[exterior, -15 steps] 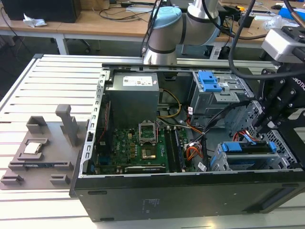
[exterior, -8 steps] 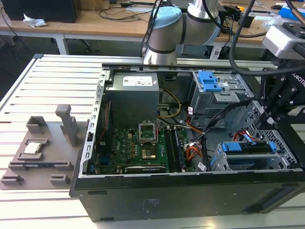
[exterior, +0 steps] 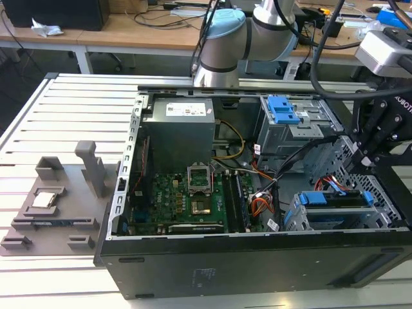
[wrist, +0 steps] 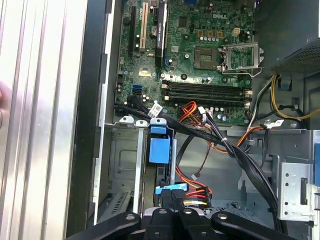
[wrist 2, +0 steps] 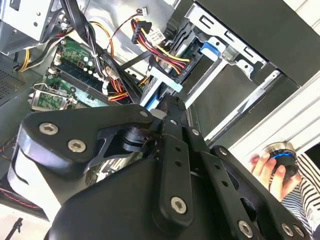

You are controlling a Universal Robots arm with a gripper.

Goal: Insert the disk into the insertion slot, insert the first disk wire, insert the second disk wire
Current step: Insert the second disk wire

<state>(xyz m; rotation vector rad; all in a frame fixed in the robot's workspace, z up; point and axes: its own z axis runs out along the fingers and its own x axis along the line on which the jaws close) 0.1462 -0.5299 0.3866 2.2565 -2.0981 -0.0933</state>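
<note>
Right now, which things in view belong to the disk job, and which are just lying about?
Job:
disk in its blue carrier
insertion slot holding it
end effector close to the slot
coloured wires beside the slot

Lying about:
grey fixture tray with a chip
power supply
taller cage
motherboard

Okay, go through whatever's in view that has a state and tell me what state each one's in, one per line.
Computer case: side panel off, interior exposed.
Disk: in its blue carrier, sitting in the insertion slot.
CPU socket: open, no cooler on it.
Pincer: down at the disk's end, by the blue-tipped cable.
Taller cage's blue latch: lying flat on top.
</note>
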